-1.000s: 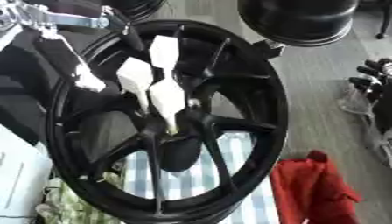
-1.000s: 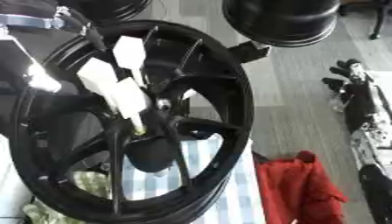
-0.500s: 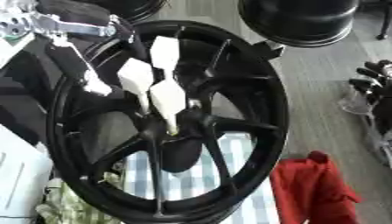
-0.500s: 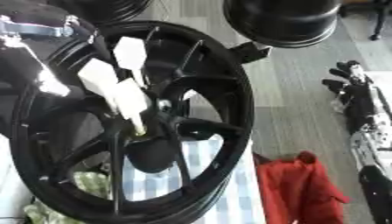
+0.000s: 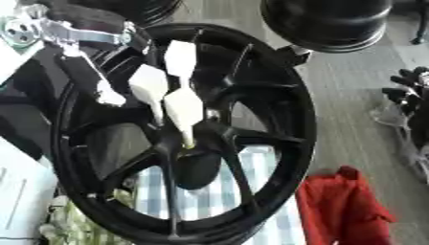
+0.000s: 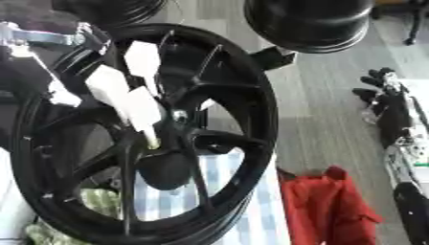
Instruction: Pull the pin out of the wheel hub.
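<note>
A large black spoked wheel (image 5: 276, 95) stands tilted across the middle of both views. Its hub (image 5: 197, 139) sits at the centre where the spokes meet. My left hand (image 5: 151, 86) comes in from the upper left on a silver-jointed arm, with white-tipped fingers (image 5: 184, 110) open beside the white block-headed pegs at the hub. The stem of one peg rests at the hub, where a small pale yellowish bit (image 5: 189, 142) shows; I cannot tell if it is the pin. The thumb (image 5: 109, 95) stands apart on the left. My right hand (image 6: 394, 110) idles open at the right edge, fingers about level.
A second black wheel (image 5: 327, 24) stands behind at the top, and another (image 5: 142, 7) shows at the top left. A red cloth (image 5: 344, 206) lies at the lower right. A blue-and-white checked cloth (image 5: 218, 201) and a greenish cloth (image 5: 67, 225) lie under the wheel.
The whole picture has shifted slightly. My left arm has come a little further in from the upper left; its fingers are still short of the hub. The right hand has not moved.
</note>
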`<state>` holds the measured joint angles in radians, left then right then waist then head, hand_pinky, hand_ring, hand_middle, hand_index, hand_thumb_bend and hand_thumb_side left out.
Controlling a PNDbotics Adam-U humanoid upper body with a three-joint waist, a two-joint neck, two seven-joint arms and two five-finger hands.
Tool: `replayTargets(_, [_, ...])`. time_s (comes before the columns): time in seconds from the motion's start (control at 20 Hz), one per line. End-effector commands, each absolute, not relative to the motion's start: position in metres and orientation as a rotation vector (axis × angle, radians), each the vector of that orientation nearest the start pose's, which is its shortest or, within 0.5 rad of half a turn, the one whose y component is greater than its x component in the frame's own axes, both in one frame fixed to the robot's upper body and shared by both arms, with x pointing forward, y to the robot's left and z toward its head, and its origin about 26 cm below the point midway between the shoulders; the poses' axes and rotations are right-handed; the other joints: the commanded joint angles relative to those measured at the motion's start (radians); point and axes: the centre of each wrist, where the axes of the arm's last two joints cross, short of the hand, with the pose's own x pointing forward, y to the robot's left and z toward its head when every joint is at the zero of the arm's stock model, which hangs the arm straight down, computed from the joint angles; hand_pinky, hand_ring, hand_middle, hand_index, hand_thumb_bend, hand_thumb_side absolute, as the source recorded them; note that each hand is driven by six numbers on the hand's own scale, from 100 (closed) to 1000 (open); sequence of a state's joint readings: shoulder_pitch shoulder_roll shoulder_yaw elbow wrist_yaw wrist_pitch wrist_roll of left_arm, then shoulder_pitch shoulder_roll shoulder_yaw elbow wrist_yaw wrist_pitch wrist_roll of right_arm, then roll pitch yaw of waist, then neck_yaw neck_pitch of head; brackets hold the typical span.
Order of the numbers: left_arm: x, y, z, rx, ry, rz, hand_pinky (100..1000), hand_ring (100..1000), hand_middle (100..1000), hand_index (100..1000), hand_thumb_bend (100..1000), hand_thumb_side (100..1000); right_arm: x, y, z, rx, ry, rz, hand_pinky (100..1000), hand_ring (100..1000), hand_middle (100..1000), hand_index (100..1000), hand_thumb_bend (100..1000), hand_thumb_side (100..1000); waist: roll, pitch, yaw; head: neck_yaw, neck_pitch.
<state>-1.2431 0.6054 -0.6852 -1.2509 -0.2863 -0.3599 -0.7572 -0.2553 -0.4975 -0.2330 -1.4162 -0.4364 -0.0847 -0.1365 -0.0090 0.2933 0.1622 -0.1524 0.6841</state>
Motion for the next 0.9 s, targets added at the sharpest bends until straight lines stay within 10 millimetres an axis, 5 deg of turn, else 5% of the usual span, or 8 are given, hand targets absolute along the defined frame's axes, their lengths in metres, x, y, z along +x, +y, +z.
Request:
replayTargets(0.05, [0.431,0.155,0.331,-0.410,1.593,2.897,829,804,693,765,313,318,0.332,-0.424,0.114,-0.298,-1.877,-0.239,897,688,734,802,100,782,0.001,-0.015,-0.001,0.002,-0.007])
replayTargets(0.35, [0.429,0.154,0.331,-0.380,1.623,2.904,784,721,578,588,237,128,0.332,-0.424,0.114,-0.300,-1.874,-0.239,897,686,734,802,100,782,0.002,-0.015,-0.001,0.004,-0.004])
replayTargets(0.65, [0.427,0.154,0.334,-0.372,1.674,2.919,744,665,520,510,100,158,0.332,-0.424,0.114,-0.299,-1.873,-0.237,897,685,734,802,100,784,0.002,-0.016,-0.001,0.004,-0.005])
replayTargets(0.9, [0.421,0.157,0.346,-0.387,1.745,2.903,721,628,489,459,100,174,0.331,-0.424,0.113,-0.301,-1.868,-0.235,897,685,734,803,100,785,0.002,-0.016,0.002,0.004,-0.002])
